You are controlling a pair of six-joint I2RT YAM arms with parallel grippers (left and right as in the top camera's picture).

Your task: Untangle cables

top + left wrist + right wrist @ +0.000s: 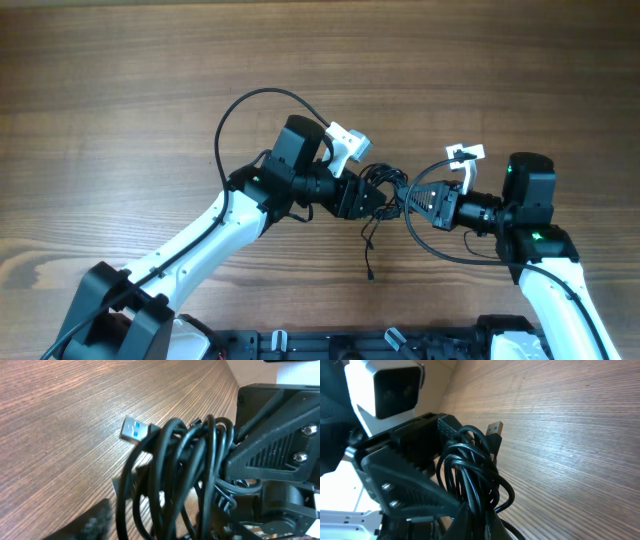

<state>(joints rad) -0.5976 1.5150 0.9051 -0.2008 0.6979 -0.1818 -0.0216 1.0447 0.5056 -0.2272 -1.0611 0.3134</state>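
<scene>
From my station, the right gripper (412,203) reads as pinched fully together, and the cables (170,470) run straight into its tip, so I take it to be clamped on the bundle. In its wrist view the black cords rise out of the bottom of the frame and fan into loops just ahead of the camera. The left gripper (365,197) faces it from the other side with its tip right at the same knot. Its ribbed black fingers (407,482) sit against the loops, but the jaws still stand about half open and are closing, with no grip yet. The bundle hangs between the two tips near the middle of the wooden table (120,90), with several loops wound over each other. A silver plug with a blue insert (135,429) sticks out of the tangle above the wood. One loose cord end (369,262) trails from the knot towards my side and hangs above the tabletop.
</scene>
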